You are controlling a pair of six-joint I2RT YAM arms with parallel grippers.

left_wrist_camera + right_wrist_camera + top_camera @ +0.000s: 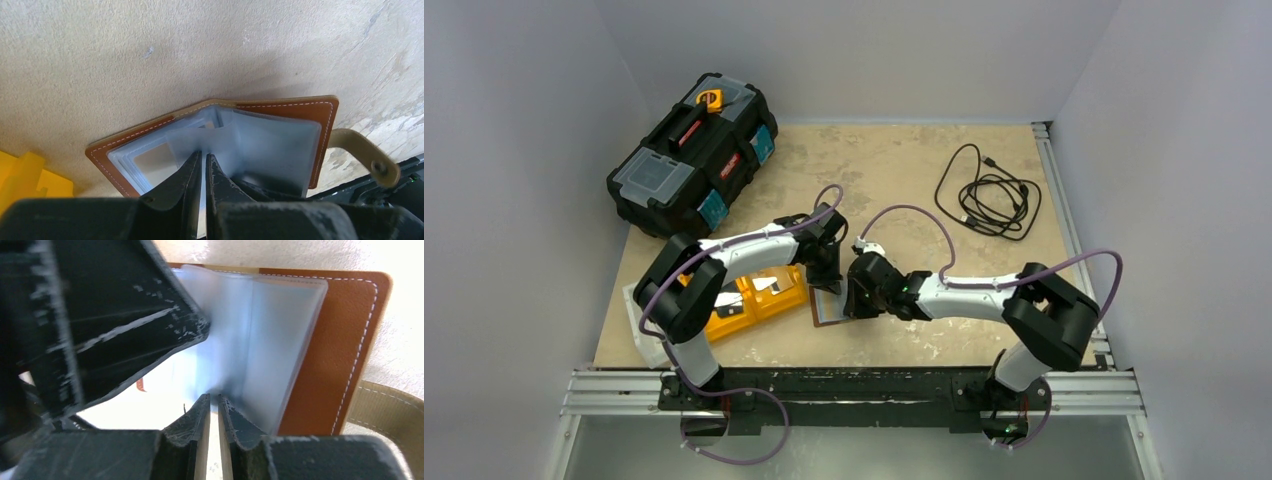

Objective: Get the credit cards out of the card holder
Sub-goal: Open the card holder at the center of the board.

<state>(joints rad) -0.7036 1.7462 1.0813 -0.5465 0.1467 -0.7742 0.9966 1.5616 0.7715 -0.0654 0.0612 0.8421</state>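
The brown leather card holder [827, 312] lies open on the table between my two grippers. Its pale blue plastic sleeves [260, 145] fan upward, and the snap tab [367, 156] hangs at the right. My left gripper [204, 156] is shut on the edge of one sleeve near the spine. My right gripper [213, 398] comes from the other side, its jaws nearly together and pinching another sleeve [260, 340]. A white face with a red mark [142, 385], perhaps a credit card, shows under the left gripper's finger [125, 325]. No card is clearly out of the holder.
An orange tray [744, 305] lies just left of the holder, by the left arm, also seen as the orange tray [25, 177]. A black toolbox [694, 155] stands at the back left. A coiled black cable [989, 195] lies at the back right.
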